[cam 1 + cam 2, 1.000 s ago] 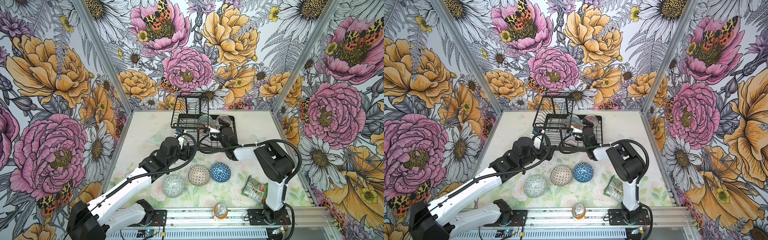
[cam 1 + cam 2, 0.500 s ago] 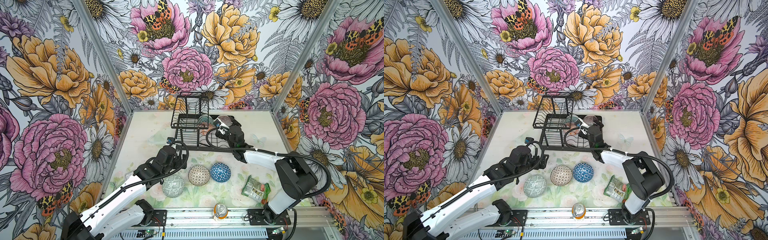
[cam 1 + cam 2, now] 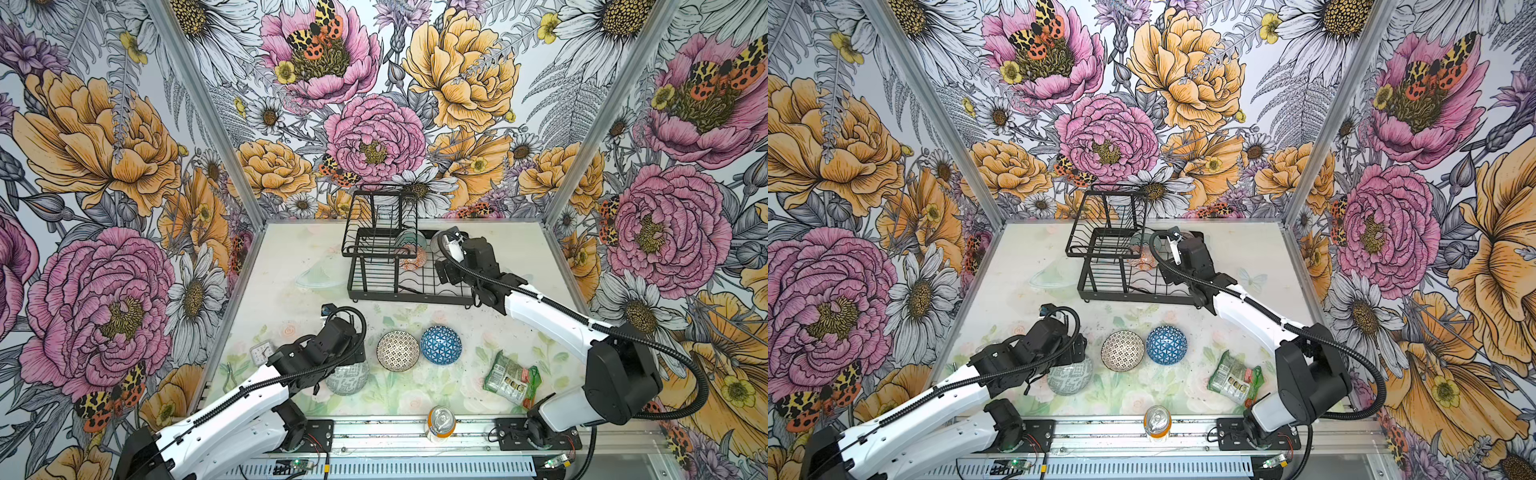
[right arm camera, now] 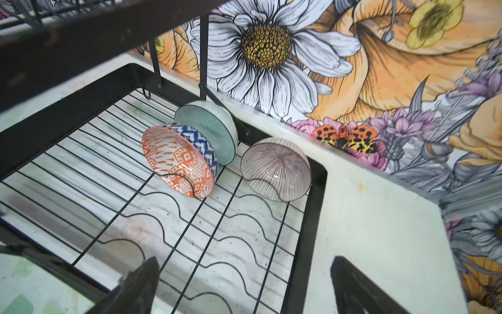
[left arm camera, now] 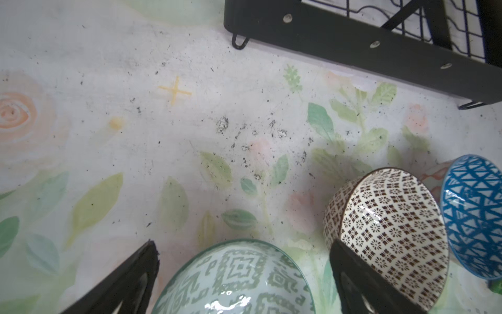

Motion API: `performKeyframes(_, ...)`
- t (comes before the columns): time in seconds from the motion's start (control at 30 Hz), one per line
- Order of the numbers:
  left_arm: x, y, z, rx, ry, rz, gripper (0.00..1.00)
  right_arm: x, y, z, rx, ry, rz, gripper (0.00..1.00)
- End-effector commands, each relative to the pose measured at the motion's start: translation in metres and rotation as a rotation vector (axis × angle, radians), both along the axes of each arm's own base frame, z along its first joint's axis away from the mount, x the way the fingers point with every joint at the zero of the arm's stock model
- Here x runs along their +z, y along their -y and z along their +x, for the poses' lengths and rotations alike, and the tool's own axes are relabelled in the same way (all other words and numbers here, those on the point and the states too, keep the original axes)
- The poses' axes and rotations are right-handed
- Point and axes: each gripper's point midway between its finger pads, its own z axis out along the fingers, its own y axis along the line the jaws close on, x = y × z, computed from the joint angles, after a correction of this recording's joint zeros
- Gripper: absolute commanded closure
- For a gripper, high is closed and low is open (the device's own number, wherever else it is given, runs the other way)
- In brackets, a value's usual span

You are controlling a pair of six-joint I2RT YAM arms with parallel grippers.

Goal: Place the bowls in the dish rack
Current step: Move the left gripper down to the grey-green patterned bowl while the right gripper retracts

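Our left pincer (image 5: 243, 246) stands wide open just above the table (image 5: 163, 136). Its two fingers (image 5: 130, 280) flank the grey-green maze bowl (image 5: 236, 280), which rests between them, and we see no grip on it. Just beside that bowl is the black-and-white lattice bowl (image 5: 388, 225), and next to that the blue triangle bowl (image 5: 475, 214). In both top views the three form a row in front of the dish rack (image 3: 411, 291).

Our right pincer (image 4: 244, 261) is also spread wide and holds nothing. It hangs over the rack's lower tier near a corner. Farther in, three bowls stand on edge among the wires. The orange bowl (image 4: 179, 160) has the teal bowl (image 4: 209, 125) close behind it, and the pink-striped bowl (image 4: 275, 168) is beside them by the rack's corner.

A green snack packet (image 3: 511, 376) and a drink can (image 3: 441, 422) lie near the table's front edge.
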Motion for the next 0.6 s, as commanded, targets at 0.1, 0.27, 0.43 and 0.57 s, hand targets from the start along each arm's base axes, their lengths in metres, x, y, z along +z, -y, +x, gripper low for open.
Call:
performKeyframes(0.1,-0.019,-0.008,-0.02,0.091,-0.049,0.04,0.01,0.004,0.001,-0.006,-0.024,-0.076,0.119,0.0)
performKeyframes(0.27,-0.021,-0.028,-0.03,0.156,-0.032,0.142,0.01,-0.007,0.003,-0.005,-0.027,-0.098,0.107,0.01)
performKeyframes(0.43,-0.028,-0.039,-0.038,0.184,-0.058,0.182,0.01,-0.015,0.003,-0.004,-0.027,-0.116,0.101,0.0)
performKeyframes(0.57,-0.033,-0.042,-0.043,0.187,-0.082,0.18,0.01,-0.02,0.003,-0.002,-0.025,-0.127,0.098,0.0)
